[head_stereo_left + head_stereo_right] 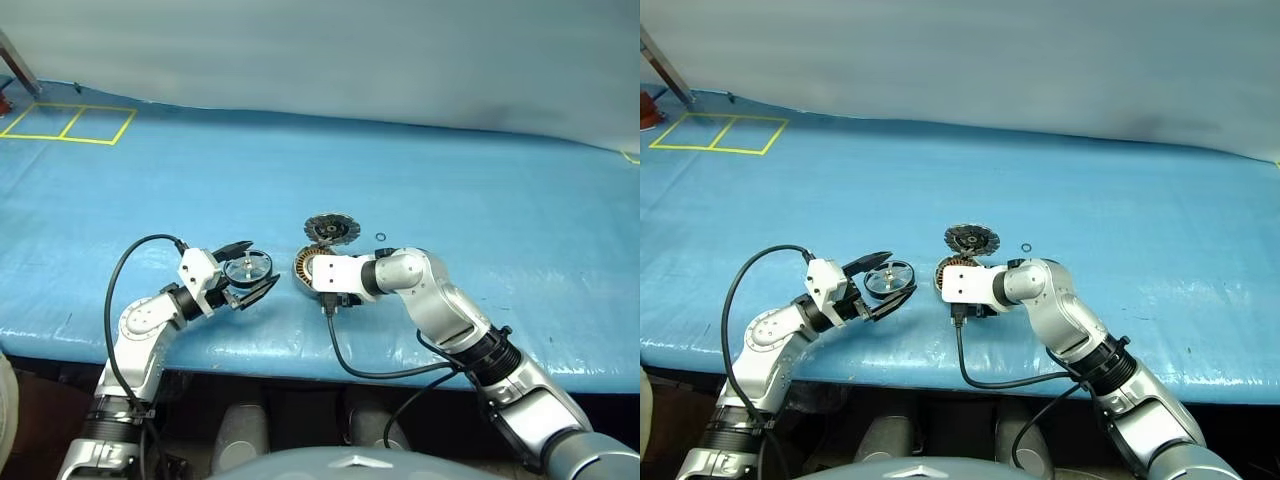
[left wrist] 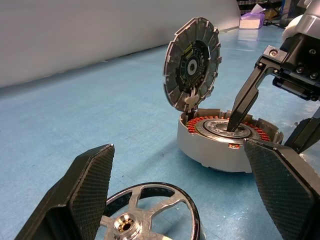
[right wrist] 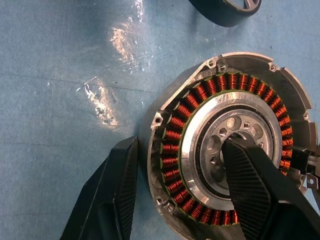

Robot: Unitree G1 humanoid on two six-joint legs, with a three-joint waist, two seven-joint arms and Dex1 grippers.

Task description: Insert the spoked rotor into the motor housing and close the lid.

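Over on the far left corner of the blue-covered desk, yellow tape marks out two boxes side by side. Nearer the front edge, the left gripper lies level with its black fingers spread wide, and the spoked rotor, a small silvery wheel with see-through gaps, sits flat on the desk between them; I cannot tell whether either finger touches its rim. Just to the right stands the motor housing, a round shallow silver-grey cup with a ring of copper-red windings around a metal hub. The right gripper angles down onto it, fingers partly apart and straddling the wall: one finger reaches into the hub area, the other sits outside against the rim. At the housing's far side the lid, a round disc with a silver segmented rim and dark centre, stands up nearly on edge, touching the housing's rim, its inner face turned toward the left gripper. A tiny black O-ring lies on the desk just right of the lid.
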